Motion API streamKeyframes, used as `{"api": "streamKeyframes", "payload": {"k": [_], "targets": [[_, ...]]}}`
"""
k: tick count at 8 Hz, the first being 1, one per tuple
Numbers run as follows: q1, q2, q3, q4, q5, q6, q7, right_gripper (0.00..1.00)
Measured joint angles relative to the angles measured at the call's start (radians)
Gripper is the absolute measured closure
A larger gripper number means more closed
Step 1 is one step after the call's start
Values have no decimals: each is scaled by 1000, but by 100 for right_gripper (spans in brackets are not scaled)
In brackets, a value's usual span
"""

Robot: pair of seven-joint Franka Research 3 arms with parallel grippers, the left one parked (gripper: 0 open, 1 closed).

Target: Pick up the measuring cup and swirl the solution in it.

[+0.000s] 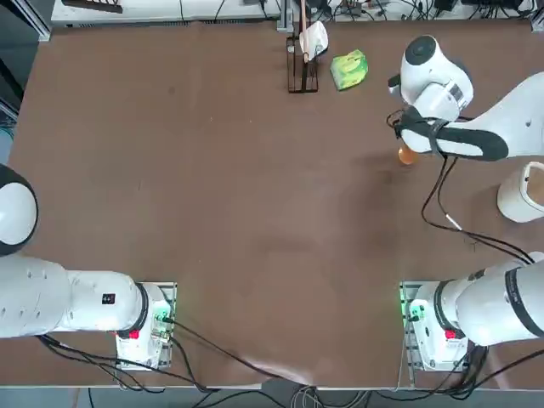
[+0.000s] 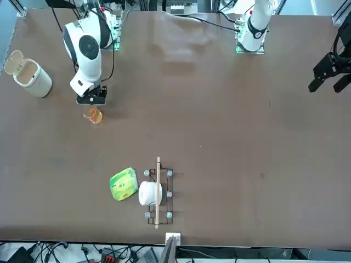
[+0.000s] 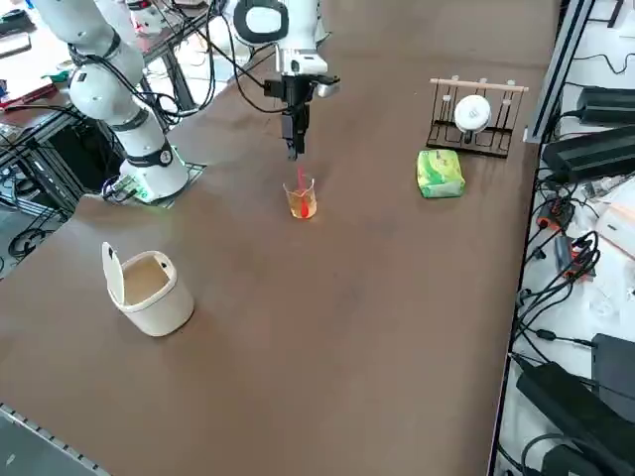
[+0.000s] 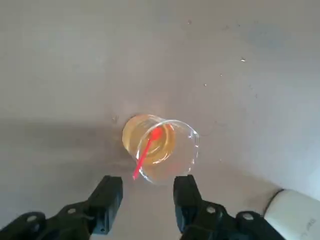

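The measuring cup (image 4: 176,156) is a small clear glass vessel standing upright on the brown table, also seen as the measuring cup (image 3: 301,200) from the right side and the cup (image 2: 94,114) from the front. The orange solution (image 4: 161,147) fills its lower part, and a thin red stick (image 4: 145,152) leans in it. My right gripper (image 3: 294,149) hangs just above the cup, pointing down. In the wrist view the right gripper (image 4: 147,200) has a gap between its two black fingers (image 4: 107,202); nothing is between them and they do not touch the glass. From overhead the arm hides most of the cup (image 1: 407,155).
A white cup with a flip lid (image 3: 149,288) stands on the table near the right arm's base side, also as the white cup (image 1: 520,191). A green packet (image 3: 441,174) and a wire rack holding a white cup (image 3: 474,114) sit at the far edge.
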Motion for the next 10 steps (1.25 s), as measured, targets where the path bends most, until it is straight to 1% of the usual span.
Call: {"api": "streamKeyframes", "payload": {"k": [2,3,9,10], "targets": [[-7,25,0,-6,-1,34,0,39],[-7,37,0,-6,-1,42,0,40],[-7,62,0,-6,-22,48,0,44],[-7,66,0,-6,-22,48,0,46]]}}
